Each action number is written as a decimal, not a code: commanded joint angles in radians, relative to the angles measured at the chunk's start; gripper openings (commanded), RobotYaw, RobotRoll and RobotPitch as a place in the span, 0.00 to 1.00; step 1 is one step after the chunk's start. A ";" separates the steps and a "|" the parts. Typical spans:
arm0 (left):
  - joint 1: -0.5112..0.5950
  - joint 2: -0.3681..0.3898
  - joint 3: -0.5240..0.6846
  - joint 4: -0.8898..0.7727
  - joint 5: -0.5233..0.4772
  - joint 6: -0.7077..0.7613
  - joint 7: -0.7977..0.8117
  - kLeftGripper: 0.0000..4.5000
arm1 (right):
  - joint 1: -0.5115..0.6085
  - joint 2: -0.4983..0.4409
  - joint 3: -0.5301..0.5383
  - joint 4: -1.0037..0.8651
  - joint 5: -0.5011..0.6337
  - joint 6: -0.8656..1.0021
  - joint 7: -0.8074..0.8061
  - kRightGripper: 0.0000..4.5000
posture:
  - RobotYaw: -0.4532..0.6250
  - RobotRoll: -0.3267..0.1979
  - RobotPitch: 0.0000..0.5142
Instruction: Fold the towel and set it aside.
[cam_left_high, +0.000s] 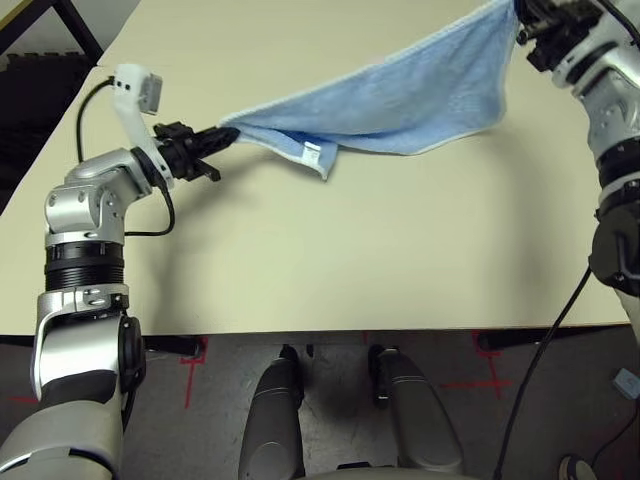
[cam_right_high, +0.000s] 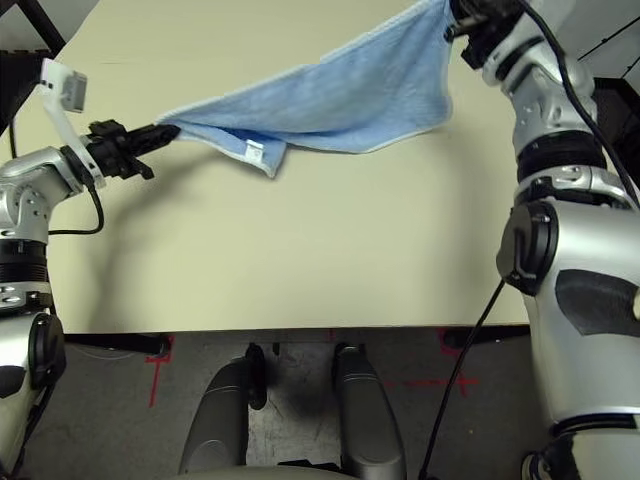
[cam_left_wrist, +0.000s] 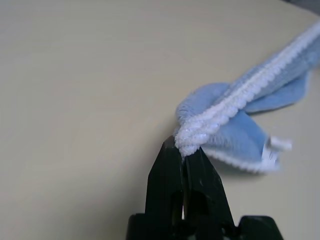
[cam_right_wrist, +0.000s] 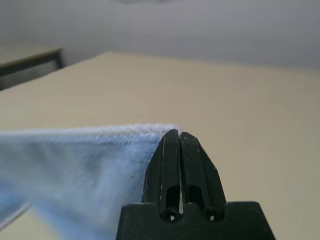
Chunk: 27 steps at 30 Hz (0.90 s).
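Both pincers, left pincer (cam_left_high: 228, 133) and right pincer (cam_left_high: 520, 20), clamped on towel (cam_left_high: 400, 100), long axis left-right.

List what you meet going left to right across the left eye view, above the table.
Left claw pinching one end of the towel → white tag hanging below the towel → blue towel stretched in the air → right claw holding its other end.

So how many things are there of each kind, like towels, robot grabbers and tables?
Towel: 1
End effectors: 2, the left end effector and the right end effector, each pinching a towel corner
Table: 1
Total: 4
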 joint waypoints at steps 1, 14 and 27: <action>0.003 0.107 -0.079 -0.088 -0.018 0.135 -0.143 0.01 | 0.080 -0.067 0.049 -0.115 0.039 0.253 0.194 0.00 | 0.41 0.62 0.48; 0.030 0.322 -0.286 -0.036 0.085 0.074 -0.485 0.01 | 0.287 -0.246 0.443 -0.318 -0.182 0.294 0.563 0.00 | 0.42 0.62 0.51; -0.213 0.192 -0.292 0.388 0.319 -0.394 -0.122 0.01 | 0.070 -0.102 0.357 -0.038 -0.224 0.091 0.212 0.00 | 0.42 0.62 0.49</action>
